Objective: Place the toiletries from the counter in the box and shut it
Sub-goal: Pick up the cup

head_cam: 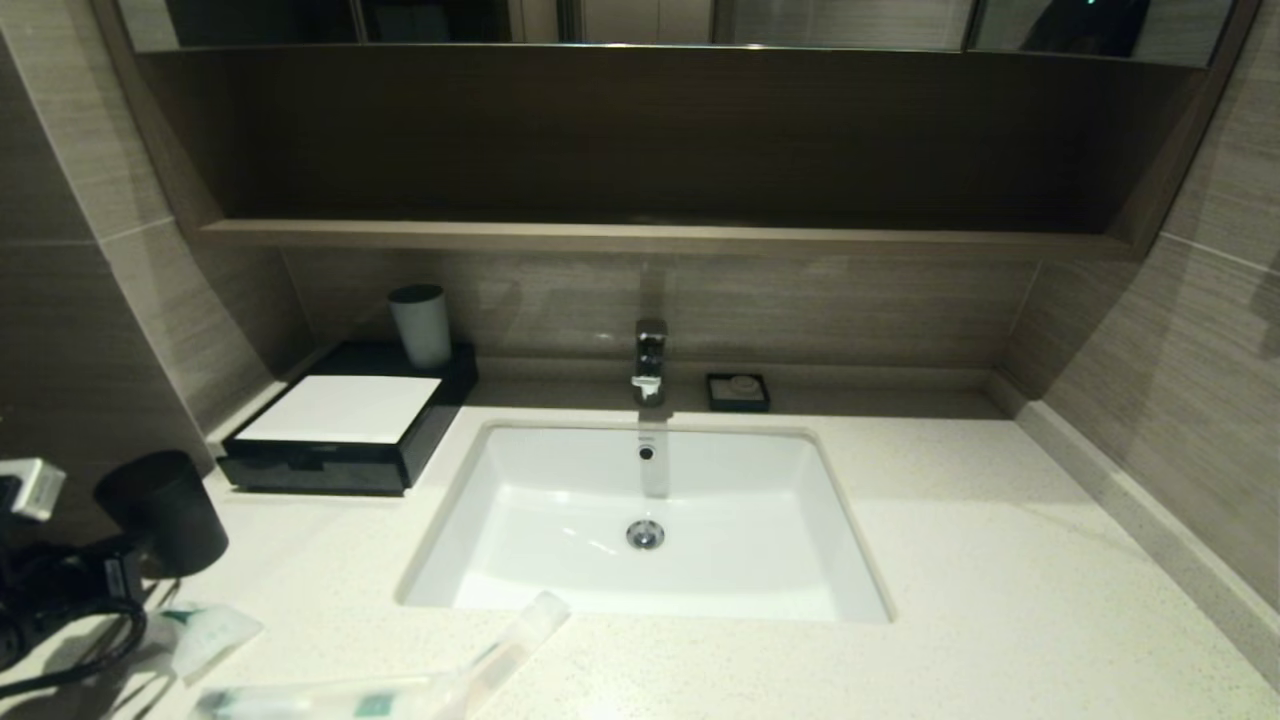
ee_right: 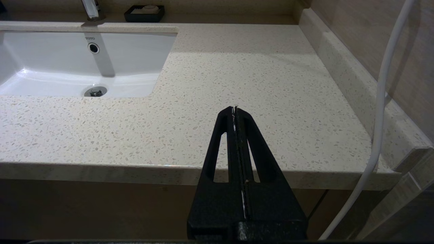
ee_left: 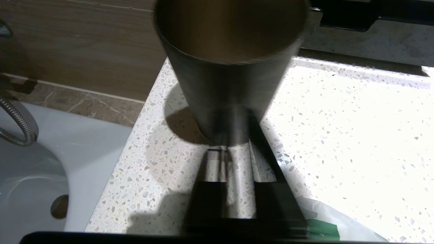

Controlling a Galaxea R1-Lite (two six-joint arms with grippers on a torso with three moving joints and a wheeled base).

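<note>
My left hand (ee_left: 234,149) sits low at the near left corner of the desk (head_cam: 980,560), its fingers clamped on the wall of a dark cup (head_cam: 165,510) that is tilted, its mouth turned toward the wrist. My right hand (ee_right: 235,109) hangs just off the desk's front edge on the right side, fingers pressed together on nothing.

The desk is pale speckled stone with a white sink (head_cam: 560,560) set into it. Brown striped tile walls close it in on both sides, and a dark wooden shelf (head_cam: 640,238) runs across above.

Two wrapped toiletries lie on the near left of the desk: a small green-and-white packet (head_cam: 205,635) just beside the cup, and a long clear-wrapped toothbrush (head_cam: 420,680) along the front edge, its far end reaching the sink's rim.

Farther back on the left stands one black box (head_cam: 330,470) with its white lid (head_cam: 340,408) shut. A second cup, grey (head_cam: 421,325), stands upright on the box's rear part. One tap (head_cam: 649,362) rises behind the sink, and one small black soap dish (head_cam: 738,391) sits just to its right.
</note>
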